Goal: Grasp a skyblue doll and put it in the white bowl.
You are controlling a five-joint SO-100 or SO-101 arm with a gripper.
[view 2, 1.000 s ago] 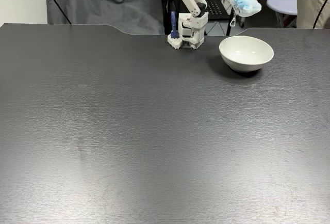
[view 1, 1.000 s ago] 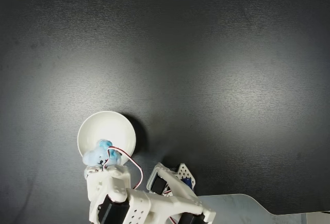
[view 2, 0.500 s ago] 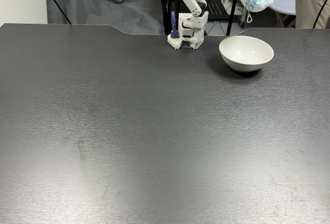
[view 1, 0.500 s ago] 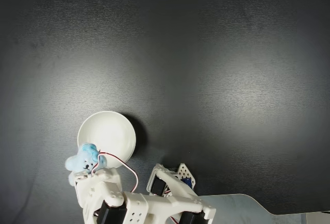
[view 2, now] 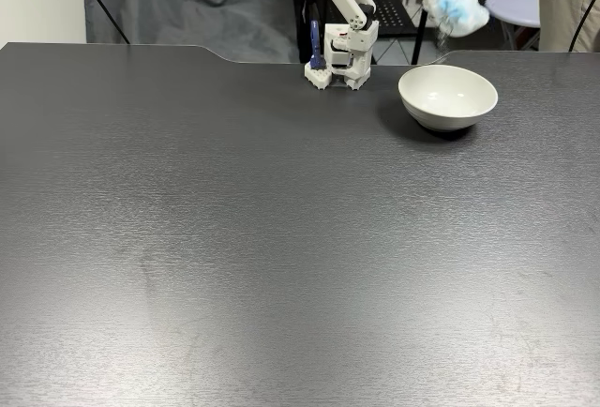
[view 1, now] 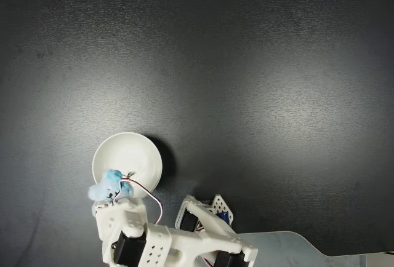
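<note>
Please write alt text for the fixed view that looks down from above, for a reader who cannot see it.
A white robot arm at the bottom edge holds a blue doll in its tool, over the near rim of a white bowl. The bowl stands on a dark table.

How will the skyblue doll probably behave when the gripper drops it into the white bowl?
The skyblue doll looks like soft plush, so it probably lands quietly without much bounce. It hangs near the white bowl rim in the gripper, so it might catch the edge.
</note>
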